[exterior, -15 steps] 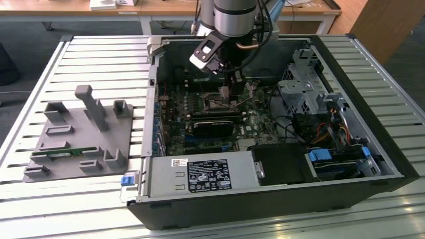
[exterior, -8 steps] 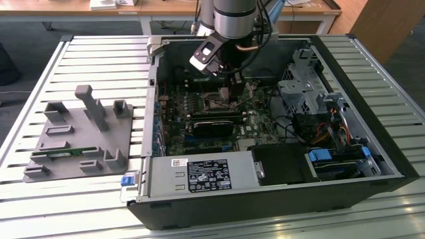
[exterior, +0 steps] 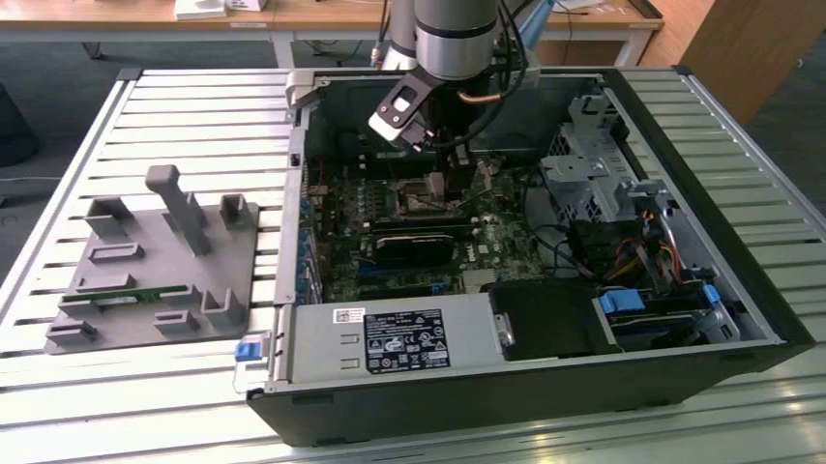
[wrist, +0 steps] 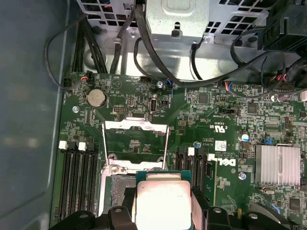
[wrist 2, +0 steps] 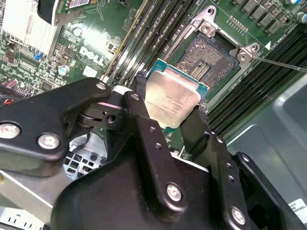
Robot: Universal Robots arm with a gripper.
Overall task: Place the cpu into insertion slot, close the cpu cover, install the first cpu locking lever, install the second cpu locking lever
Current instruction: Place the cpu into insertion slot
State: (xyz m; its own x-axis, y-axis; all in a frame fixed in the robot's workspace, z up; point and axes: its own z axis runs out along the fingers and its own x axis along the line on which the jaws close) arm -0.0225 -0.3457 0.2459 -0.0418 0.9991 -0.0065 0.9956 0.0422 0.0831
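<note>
In the exterior view we see the arm (exterior: 455, 39) reaching down into the open computer case (exterior: 722, 242), with the gripper (exterior: 439, 145) low over the insertion slot (exterior: 424, 201). What it carries is too small to make out there.

The second wrist view settles it. The black fingers (wrist 2: 144, 124) pinch the cpu (wrist 2: 171, 100) by two opposite edges, silvery face up. It hangs just beside the bare insertion slot (wrist 2: 206, 60), not seated. A thin locking lever (wrist 2: 280, 64) sticks out past the slot's corner.

In the first wrist view we see the cpu (wrist: 163, 203) overlapping one side of the slot (wrist: 117, 194). The cpu cover (wrist: 135, 125) stands swung open beyond it.

Long black memory slots (wrist: 79, 177) flank the socket closely on both sides. The space straight above it is open, and the case walls stand well apart from it.
</note>
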